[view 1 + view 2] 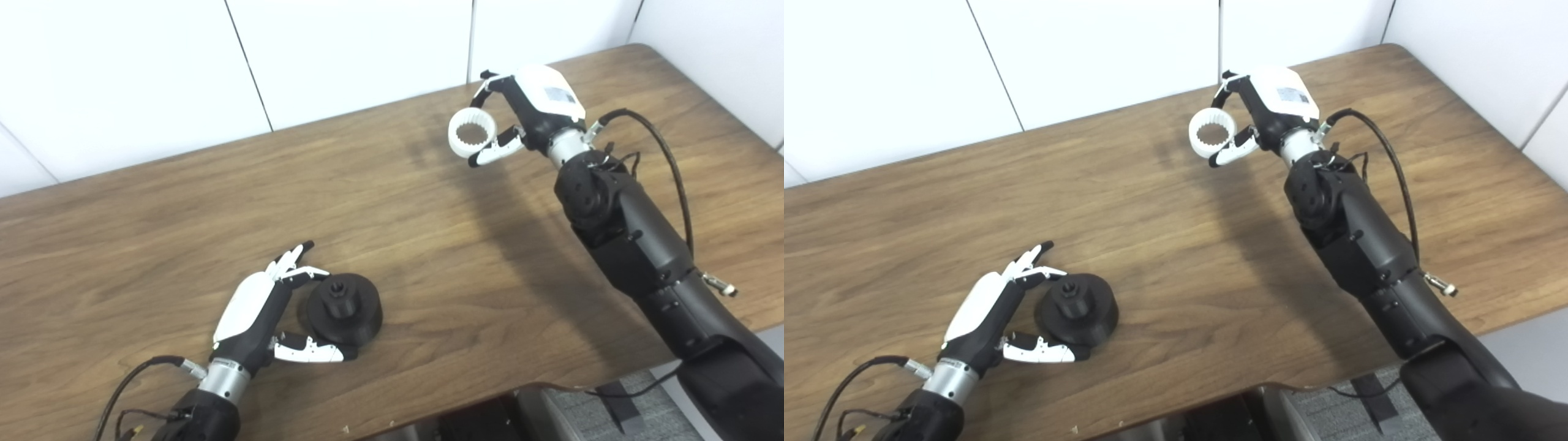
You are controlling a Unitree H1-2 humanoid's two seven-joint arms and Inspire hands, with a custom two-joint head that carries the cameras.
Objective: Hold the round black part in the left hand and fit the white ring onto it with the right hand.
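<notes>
The round black part (pixel 345 308) lies flat on the wooden table (pixel 184 202) near its front edge, with a small hub sticking up from its middle. My left hand (pixel 269 309) is partly closed around its left side, fingers behind it and thumb in front, close to its rim. My right hand (pixel 520 116) is raised above the far right of the table and holds the white ring (pixel 471 133), pinched between fingers and thumb. The ring has teeth on its inner wall. It also shows in the right eye view (pixel 1213 135).
A black cable (pixel 664 159) loops beside my right forearm. The table's front edge (pixel 465 398) runs just below the black part. White wall panels (pixel 343 55) stand behind the table.
</notes>
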